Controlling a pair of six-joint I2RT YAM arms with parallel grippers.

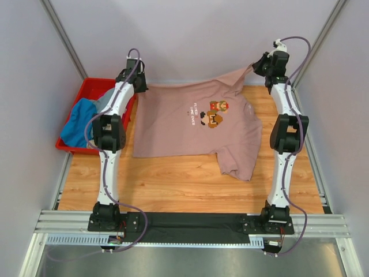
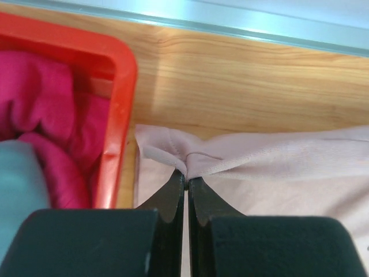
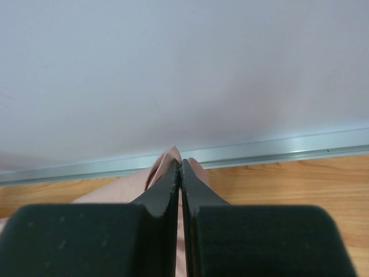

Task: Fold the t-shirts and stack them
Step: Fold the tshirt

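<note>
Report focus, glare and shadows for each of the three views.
Top external: even, soft light, sharp throughout, the pink t-shirt throwing only a faint shadow. Left wrist: the left gripper blurs near the lens, glare on the metal rail. Right wrist: the right gripper equally soft up close, the wall featureless.

My left arm [image 1: 107, 173] and right arm [image 1: 282, 173] are white tubes with chunky black joints; a purple cable [image 1: 87, 128] loops along each. My jaws are matte black wedges.

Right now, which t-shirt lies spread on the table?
The dusty-pink t-shirt with the pixel print; the blue t-shirt and magenta t-shirt lie bunched in the red crate.
</note>
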